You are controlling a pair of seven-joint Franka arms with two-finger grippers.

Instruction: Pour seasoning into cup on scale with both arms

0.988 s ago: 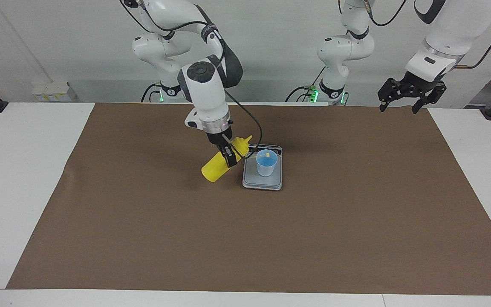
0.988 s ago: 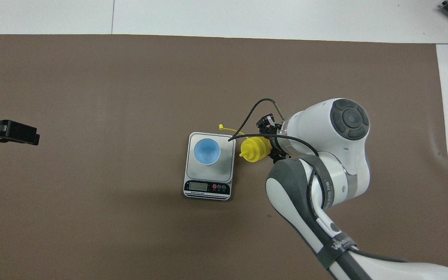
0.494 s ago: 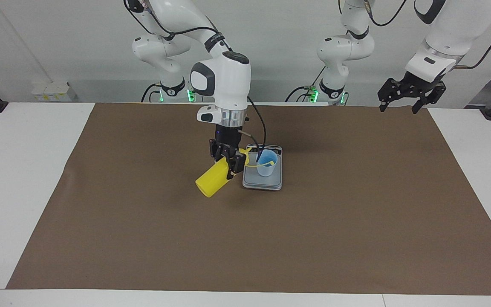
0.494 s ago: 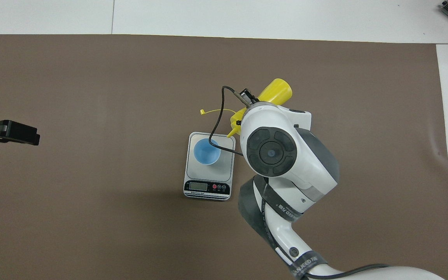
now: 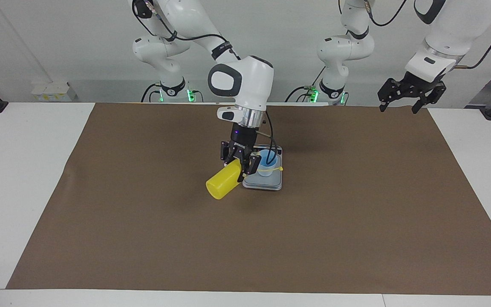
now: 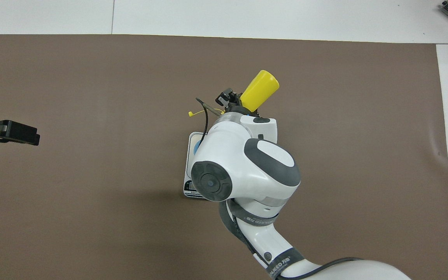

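Swung over toward the scale since a moment ago, and tipped the bottle more, bottom end now up and out over the mat. Right gripper point(image 5: 241, 167) clamped tight on the yellow bottle point(image 5: 223, 184), held well above the table near the scale point(image 5: 271, 184) at the right arm's end. Bottle lying almost flat in the air, nozzle end hidden by the black fingers point(image 5: 252, 165) and pointing toward the cup point(image 5: 267, 163). Yellow cap on its strap point(image 5: 271, 170) hanging out in front of the cup. Cup standing upright on the scale, light blue with a brighter blue inside. Cannot tell if anything is coming out of the bottle.

From above, big white right arm point(image 6: 243, 163) covering most of the scale point(image 6: 189, 155) and nearly all of the cup, with only the bottle's bottom point(image 6: 259, 89) and the cap strap point(image 6: 195, 113) poking out.

Left gripper point(image 5: 406, 97) waiting up high with fingers spread apart, holding nothing, over the mat's corner at the left arm's end. Seen from above as a black block point(image 6: 8, 132) at the edge.

Brown mat point(image 5: 143, 238) spread on the white table point(image 5: 11, 170).
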